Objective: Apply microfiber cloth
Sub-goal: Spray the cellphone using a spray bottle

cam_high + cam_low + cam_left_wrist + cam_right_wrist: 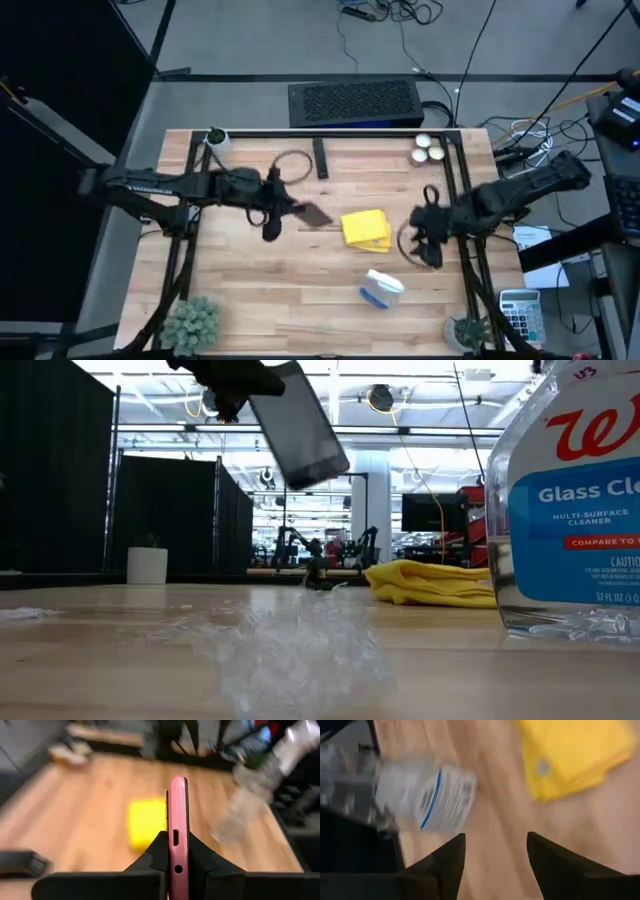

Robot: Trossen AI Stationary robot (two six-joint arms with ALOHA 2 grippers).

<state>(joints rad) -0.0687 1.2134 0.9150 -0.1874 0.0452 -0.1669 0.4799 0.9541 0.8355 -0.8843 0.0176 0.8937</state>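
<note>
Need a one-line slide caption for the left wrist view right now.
Left gripper shut on pink-edged phone, held to the left of the yellow microfiber cloth on the wooden table.

Cleaner bottle (pixel 381 289): I see it standing on the table (pixel 250 290).
Potted plants (pixel 190 323): I count three, two at the near corners and one at the far left corner.
Phone (pixel 300 425): tilted, lifted off the table.

The wooden surface (pixel 250 290) carries a yellow cloth (pixel 366 228), a cleaner bottle (pixel 381 289) standing upright, three potted plants (pixel 190 323), and three small jars (pixel 428 149).
</note>
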